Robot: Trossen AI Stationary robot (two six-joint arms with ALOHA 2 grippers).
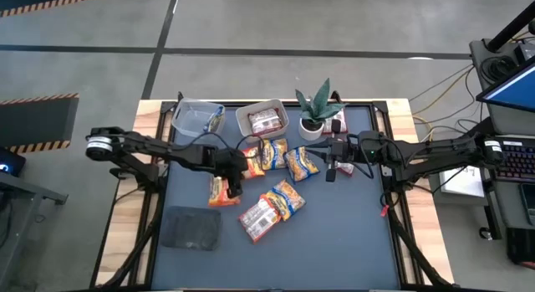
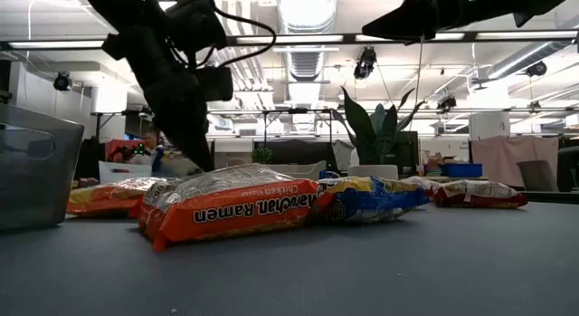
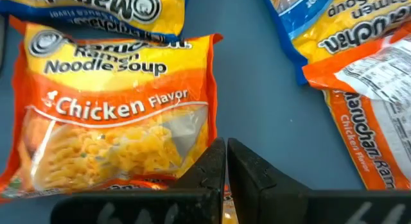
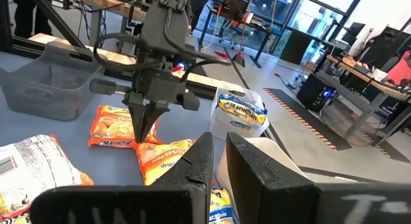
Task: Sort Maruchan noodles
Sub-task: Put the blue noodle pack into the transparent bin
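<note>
Several Maruchan packets lie flat on the grey table top. An orange chicken packet point(image 1: 221, 192) point(image 3: 122, 121) lies under my left gripper point(image 1: 235, 180) point(image 3: 226, 161). The gripper is shut and points down, its tips at that packet's edge. More packets point(image 1: 288, 158) point(image 1: 269, 210) lie in a loose cluster beside it. A red-and-white packet point(image 1: 266, 120) lies in the whitish tub. My right gripper point(image 1: 332, 168) point(image 4: 219, 153) hangs shut above the table, right of the cluster, holding nothing. My left gripper comes from above, pointing down, and its shut fingertips point(image 3: 215, 156) stand at the long edge of the orange chicken packet point(image 3: 204, 131). The packet lies flat on the table. I cannot tell whether the tips touch it.
A clear tub, a whitish tub and a potted plant point(image 1: 316, 112) stand along the far edge. A dark grey plastic tub stands near the left front. Bare table top point(image 1: 343, 242) lies at the front right.
</note>
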